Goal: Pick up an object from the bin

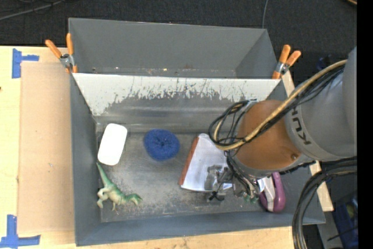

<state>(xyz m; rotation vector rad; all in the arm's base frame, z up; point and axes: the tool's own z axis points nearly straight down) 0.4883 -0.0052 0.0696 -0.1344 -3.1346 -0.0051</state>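
Note:
My gripper (217, 185) is down in the bin's front right part, its metal fingers resting over the near edge of a white booklet with an orange spine (200, 161). A purple and white object (274, 193) lies just right of the gripper, against the right wall. Whether the booklet is between the fingers is hidden by the wrist.
A blue round scrubber (161, 144) lies in the middle of the floor. A white soap-like bar (113, 143) sits at the left, and a green toy dinosaur (115, 192) lies in the front left corner. The arm and its cables cover the bin's right side.

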